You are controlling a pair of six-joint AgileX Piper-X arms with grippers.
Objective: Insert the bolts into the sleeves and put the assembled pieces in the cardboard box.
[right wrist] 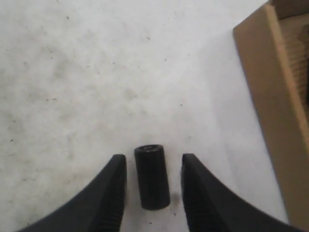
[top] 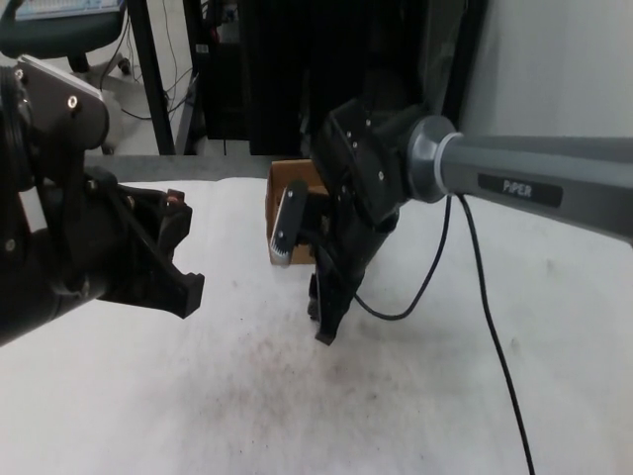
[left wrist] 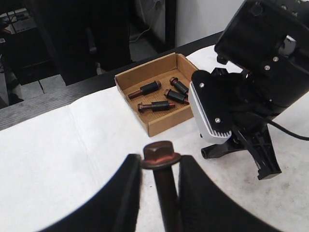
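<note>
Left gripper: the left gripper [left wrist: 159, 158] hangs at the near left above the bench [top: 198, 396]. Its jaws are closed to a narrow slot, pinching the bolt [left wrist: 165, 193] by its shank, with the flanged head just past the fingertips.
Right gripper: the right gripper [right wrist: 153, 158] points down at mid-bench, right of the left one. Its jaws are partly open and straddle the sleeve [right wrist: 152, 179], with a gap on either side and nothing held.
Sleeve: short and black, lying on its side on the bench between the right fingers, just near-left of the box.
Cardboard box: the cardboard box [left wrist: 166, 123] sits at the far edge of the bench and holds four assembled pieces [left wrist: 157, 105].
Step in hand: probably picking up the sleeve so it can meet the bolt.
Doing it well: close squarely on the middle of the sleeve so it cannot roll or pivot. Lift it clear of the box wall, then bring the bore in line with the shank before pushing.
Hard to tell: the bolt's lower end is cut off at the frame edge. I cannot tell whether the right fingertips touch the bench. The sleeve's bore is barely visible. In the high view the right arm covers much of the box.
</note>
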